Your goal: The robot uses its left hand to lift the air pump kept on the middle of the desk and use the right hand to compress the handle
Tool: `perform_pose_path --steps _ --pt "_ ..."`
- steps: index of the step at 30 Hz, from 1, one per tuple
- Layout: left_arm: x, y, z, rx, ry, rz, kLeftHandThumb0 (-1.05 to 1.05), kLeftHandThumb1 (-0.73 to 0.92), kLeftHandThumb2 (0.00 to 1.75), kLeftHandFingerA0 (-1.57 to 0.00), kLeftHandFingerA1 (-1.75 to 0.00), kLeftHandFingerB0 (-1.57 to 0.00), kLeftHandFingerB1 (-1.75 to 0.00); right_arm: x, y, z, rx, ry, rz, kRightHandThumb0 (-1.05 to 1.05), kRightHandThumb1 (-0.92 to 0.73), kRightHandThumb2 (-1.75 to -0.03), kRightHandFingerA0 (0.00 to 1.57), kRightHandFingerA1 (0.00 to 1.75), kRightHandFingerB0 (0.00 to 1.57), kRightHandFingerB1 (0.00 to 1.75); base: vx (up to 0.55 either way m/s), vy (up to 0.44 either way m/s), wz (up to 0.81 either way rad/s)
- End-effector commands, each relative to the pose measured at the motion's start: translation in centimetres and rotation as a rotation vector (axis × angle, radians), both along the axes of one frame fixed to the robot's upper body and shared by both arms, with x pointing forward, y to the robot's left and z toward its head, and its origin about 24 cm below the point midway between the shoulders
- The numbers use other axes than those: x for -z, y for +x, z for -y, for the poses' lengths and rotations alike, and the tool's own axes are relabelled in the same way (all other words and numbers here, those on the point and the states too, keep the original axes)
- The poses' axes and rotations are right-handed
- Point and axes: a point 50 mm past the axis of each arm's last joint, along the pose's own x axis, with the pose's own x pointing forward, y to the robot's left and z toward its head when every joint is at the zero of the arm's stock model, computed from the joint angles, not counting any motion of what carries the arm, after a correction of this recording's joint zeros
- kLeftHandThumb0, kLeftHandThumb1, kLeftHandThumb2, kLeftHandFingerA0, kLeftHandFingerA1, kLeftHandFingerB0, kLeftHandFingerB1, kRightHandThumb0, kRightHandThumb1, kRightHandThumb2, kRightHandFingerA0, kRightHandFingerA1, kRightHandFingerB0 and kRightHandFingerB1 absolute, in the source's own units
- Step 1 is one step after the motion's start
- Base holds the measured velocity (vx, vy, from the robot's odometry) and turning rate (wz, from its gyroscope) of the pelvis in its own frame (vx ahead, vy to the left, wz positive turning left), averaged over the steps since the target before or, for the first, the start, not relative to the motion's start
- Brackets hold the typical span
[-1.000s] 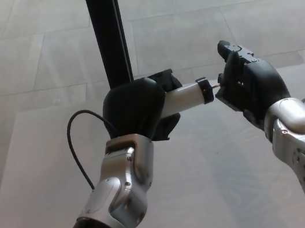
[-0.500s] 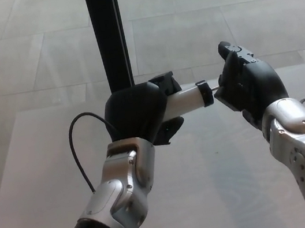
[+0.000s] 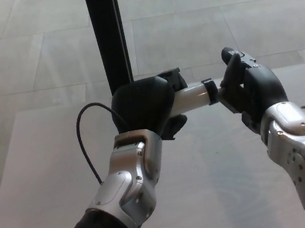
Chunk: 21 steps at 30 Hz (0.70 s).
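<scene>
My left hand (image 3: 146, 106) is shut on the air pump (image 3: 192, 98), a white tube with a black end cap, and holds it level above the desk (image 3: 219, 161). The pump's tube sticks out to the right from my fist. My right hand (image 3: 251, 91) is at the pump's right end, its fingers open at the handle, which is hidden behind them. A thin black hose (image 3: 87, 145) loops down from the left hand's side.
A black vertical post (image 3: 107, 33) stands just behind my left hand at the desk's far edge. Beyond it lies a grey tiled floor (image 3: 212, 16). The white desk surface spreads below both arms.
My left hand and the pump have shifted slightly to the right. The gap between the pump's black cap and my right hand has narrowed; only a short bit of the thin rod still shows.
</scene>
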Motion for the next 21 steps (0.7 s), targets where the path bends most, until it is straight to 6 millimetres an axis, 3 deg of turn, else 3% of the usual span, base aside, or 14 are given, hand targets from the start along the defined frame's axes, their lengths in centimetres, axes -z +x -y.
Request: perform_pose_path --steps 1,3,5,6,7,8,10,11,13,14,15,16,17,21 --pt "0.1 0.2 -0.6 -0.037 0.051 -0.018 -0.27 0.75 0.69 -0.82 -1.59 -0.76 -0.83 0.5 0.1 0.7 0.007 0.025 -0.002 -1.05 -0.92 -1.34 0.0 0.08 0.0 0.01 0.0 0.0 0.0" --pt "0.3 0.2 -0.8 -0.05 0.059 -0.015 -0.21 0.76 0.73 -0.83 -1.69 -0.71 -1.29 0.6 0.1 1.8 0.036 0.014 0.005 -1.02 -0.92 -1.35 0.0 0.13 0.0 0.04 0.0 0.0 0.0" --pt "0.5 0.2 -1.0 -0.055 0.059 -0.021 -0.23 0.78 0.77 -0.84 -1.71 -0.71 -1.34 0.7 0.1 2.4 0.064 0.014 0.003 -1.02 -0.92 -1.34 0.0 0.13 0.0 0.03 0.0 0.0 0.0" --pt "0.5 0.2 -1.4 -0.061 0.058 -0.023 -0.28 0.75 0.68 -0.86 -1.61 -0.68 -0.65 0.8 0.2 3.2 0.103 0.013 -0.01 -1.03 -0.92 -1.35 0.0 0.13 0.0 0.0 0.0 0.0 0.0" --pt "0.5 0.3 -1.5 -0.064 0.058 -0.023 -0.28 0.75 0.68 -0.86 -1.61 -0.68 -0.65 0.8 0.2 3.6 0.116 0.013 -0.015 -1.03 -0.92 -1.35 0.0 0.13 0.0 0.0 0.0 0.0 0.0" --pt "0.5 0.2 -1.7 -0.061 0.052 -0.015 -0.27 0.74 0.66 -0.86 -1.58 -0.7 -0.61 0.8 0.2 4.0 0.122 0.01 -0.016 -1.01 -0.91 -1.06 0.0 0.0 0.0 0.04 0.0 0.0 0.0" --pt "0.7 0.2 -2.4 -0.061 0.047 0.009 -0.23 0.73 0.69 -0.89 -1.58 -0.75 -0.72 1.0 0.2 5.0 0.147 0.032 -0.022 -1.0 -0.92 -1.01 0.0 0.0 0.0 0.05 0.0 0.0 0.0" --pt "0.9 0.2 -2.6 -0.071 0.054 0.006 -0.23 0.74 0.74 -0.88 -1.63 -0.8 -1.0 1.1 0.1 5.6 0.185 0.062 -0.026 -1.03 -0.89 -1.3 0.0 0.19 0.0 0.0 0.0 0.0 0.0" --pt "1.0 0.2 -2.8 -0.077 0.059 -0.004 -0.2 0.68 0.8 -0.88 -1.64 -0.8 -0.92 1.0 0.1 6.4 0.211 0.058 -0.038 -1.04 -0.89 -1.3 0.0 0.2 0.0 0.0 0.0 0.0 0.0" --pt "1.1 0.1 -2.9 -0.079 0.061 -0.003 -0.22 0.7 0.79 -0.89 -1.64 -0.8 -0.91 1.0 0.0 6.7 0.216 0.054 -0.058 -1.01 -0.92 -0.89 0.0 0.0 0.0 0.0 0.0 0.0 0.0" --pt "1.3 0.1 -3.1 -0.077 0.049 -0.002 -0.22 0.7 0.83 -0.9 -1.65 -0.82 -1.05 1.1 -0.1 7.5 0.226 0.03 -0.074 -0.98 -0.92 -0.96 0.0 0.0 0.0 0.0 0.0 0.0 0.0" --pt "1.4 0.0 -3.2 -0.078 0.045 -0.005 -0.23 0.71 0.85 -0.9 -1.65 -0.81 -0.91 1.2 -0.1 7.9 0.232 0.019 -0.076 -0.98 -0.92 -0.96 0.0 0.0 0.0 0.0 0.0 0.0 0.0" --pt "1.4 0.0 -3.3 -0.076 0.041 -0.016 -0.25 0.74 0.84 -0.88 -1.66 -0.77 -1.13 1.3 -0.1 8.3 0.248 0.023 -0.099 -1.02 -0.89 -1.08 0.0 0.0 0.0 0.0 0.0 0.0 0.0" --pt "1.4 0.0 -3.6 -0.081 0.036 -0.006 -0.23 0.72 0.87 -0.86 -1.69 -0.73 -1.34 1.2 -0.2 8.8 0.294 0.013 -0.124 -1.05 -0.92 -0.88 0.0 0.0 0.0 0.0 0.0 0.0 0.0"
